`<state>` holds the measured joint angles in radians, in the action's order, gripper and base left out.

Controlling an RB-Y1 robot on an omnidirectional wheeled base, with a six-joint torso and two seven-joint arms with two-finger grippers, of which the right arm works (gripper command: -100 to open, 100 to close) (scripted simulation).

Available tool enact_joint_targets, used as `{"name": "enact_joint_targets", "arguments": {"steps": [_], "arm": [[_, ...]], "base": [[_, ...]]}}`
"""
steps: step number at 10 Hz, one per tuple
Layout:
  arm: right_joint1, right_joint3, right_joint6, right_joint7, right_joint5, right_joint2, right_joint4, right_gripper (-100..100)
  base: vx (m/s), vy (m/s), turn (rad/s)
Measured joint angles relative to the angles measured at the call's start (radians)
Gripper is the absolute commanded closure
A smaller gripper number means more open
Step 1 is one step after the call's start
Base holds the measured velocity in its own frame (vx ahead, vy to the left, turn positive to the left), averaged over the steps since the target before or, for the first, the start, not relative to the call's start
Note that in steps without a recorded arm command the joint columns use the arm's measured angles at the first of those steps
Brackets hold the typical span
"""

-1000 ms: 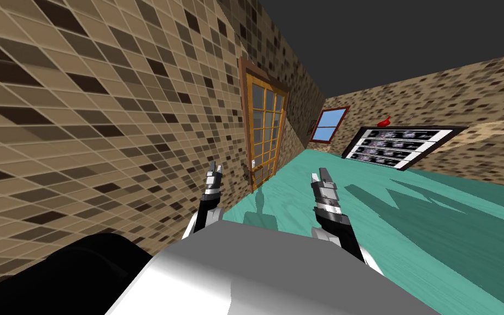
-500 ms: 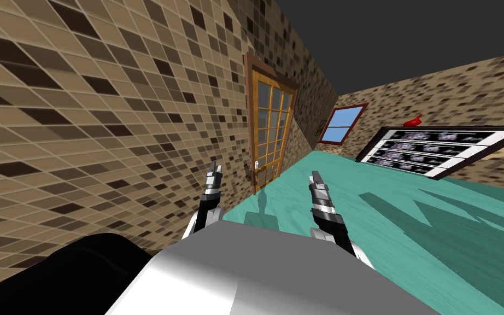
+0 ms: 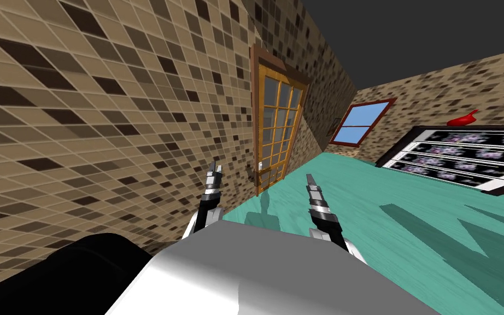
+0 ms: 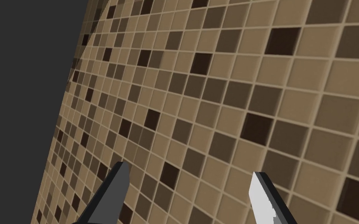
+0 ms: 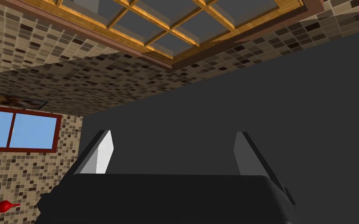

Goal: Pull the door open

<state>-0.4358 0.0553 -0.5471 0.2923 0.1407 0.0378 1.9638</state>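
Glass-paned wooden door [image 3: 275, 131] sits in the tiled wall [image 3: 109, 109] ahead, well apart from both pincers. Small handle [image 3: 260, 165] at the door's near edge. Left pincer [image 3: 214, 173] close beside the wall, fingers wide, holding nothing. Right pincer [image 3: 310, 180] also wide and empty, over open teal floor [image 3: 409, 229].
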Motion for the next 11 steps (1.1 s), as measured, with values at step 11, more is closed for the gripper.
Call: {"name": "enact_joint_targets", "arguments": {"steps": [11], "arm": [[0.083, 0.046, -0.108, 0.244, 0.052, 0.048, -0.318, -100]], "base": [[0.078, -0.021, 0.164]]}}
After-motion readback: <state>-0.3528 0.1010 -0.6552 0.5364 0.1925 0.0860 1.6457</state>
